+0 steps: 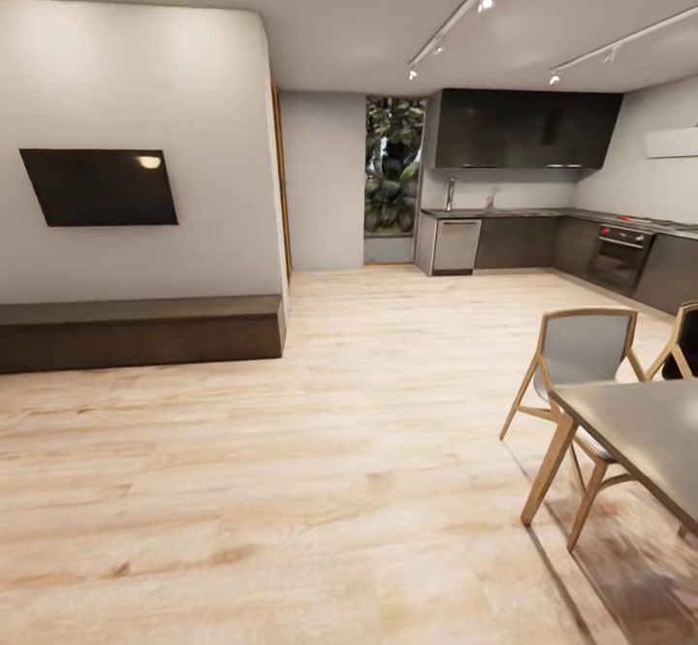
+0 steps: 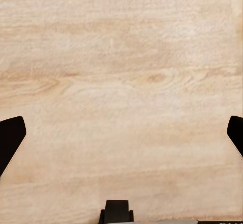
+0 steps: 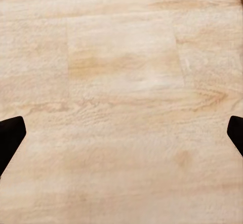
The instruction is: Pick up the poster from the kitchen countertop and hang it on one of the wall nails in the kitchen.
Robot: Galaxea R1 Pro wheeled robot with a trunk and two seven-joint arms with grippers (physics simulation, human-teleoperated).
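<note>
The left gripper (image 2: 121, 133) has its fingers (image 2: 10, 138) spread wide, holding nothing, with pale wood floor (image 2: 121, 57) between the dark tips. The right gripper (image 3: 121, 133) is the same: fingers (image 3: 10, 138) wide apart and empty above the floor (image 3: 121, 82).

The tabletop (image 1: 582, 215) of the kitchen, a grey L-shaped slab, lies far off at the right end of the room, well apart from both grippers. It tops dark cabinets (image 1: 514, 242), with a steel tap (image 1: 449, 194) standing near its left end, a steel dishwasher front (image 1: 456, 245) below, and an oven (image 1: 618, 255) in the right-hand run. Dark upper cabinets (image 1: 523, 129) hang above. At this range the poster cannot be made out on the tabletop, and any nails on the pale wall are too small to tell.

Light plank floor (image 1: 291, 490) spreads across the room. On the left wall hangs a dark TV (image 1: 97, 187) above a long low bench (image 1: 141, 333). A tall window (image 1: 394, 166) with greenery sits at the far end, left of the kitchen. Near right stands a grey dining table (image 1: 645, 427) with a wooden chair (image 1: 577, 354) drawn up to it.
</note>
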